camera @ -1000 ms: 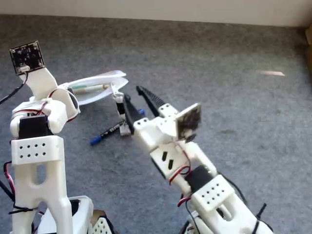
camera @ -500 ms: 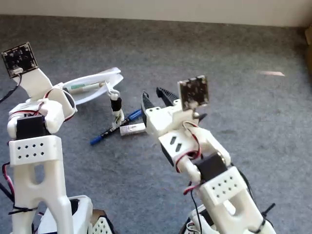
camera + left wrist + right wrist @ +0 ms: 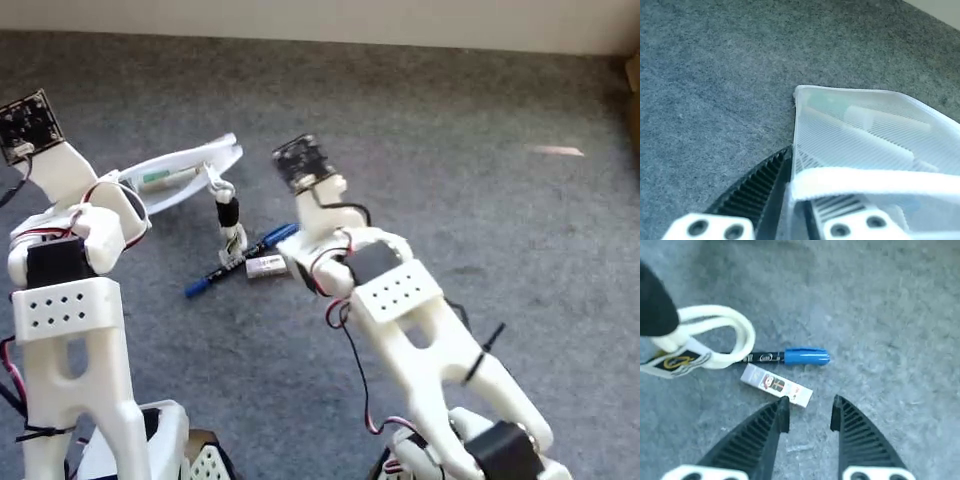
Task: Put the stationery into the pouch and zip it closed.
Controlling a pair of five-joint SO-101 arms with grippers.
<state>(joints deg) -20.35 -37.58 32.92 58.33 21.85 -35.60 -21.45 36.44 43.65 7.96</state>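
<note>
1. The small white rectangular eraser (image 3: 267, 266) lies on the grey felt-like worktop (image 3: 480, 200) just left of centre in the high view. Its long axis runs nearly level across that frame.
2. The black marker with a blue cap (image 3: 240, 258) lies just beside the eraser on its upper-left side. It slants from lower left to upper right, with the cap at the upper-right end.
3. In the right wrist view, the right end effector (image 3: 810, 407) hangs over the eraser (image 3: 776, 386) with its jaws a narrow gap apart and empty. The eraser sits just ahead of one fingertip, not between the two, and lies slantwise to the jaw gap. The marker (image 3: 785, 357) lies just beyond it.
4. Judged from this, the right arm is the nearer one. The coming grasp turns on shifting the gap sideways over the eraser's near end and closing across its short side.
5. The white translucent mesh pouch (image 3: 185, 175) sits at upper left in the high view, slanting up to the right. A pale pen-shaped item (image 3: 165, 180) is inside it. Its white looped pull strap (image 3: 228, 210) hangs toward the marker.
6. The left end effector (image 3: 792, 185) is clamped on the pouch's edge (image 3: 865, 135), holding it up. I cannot tell how far the zip stands open.
</note>
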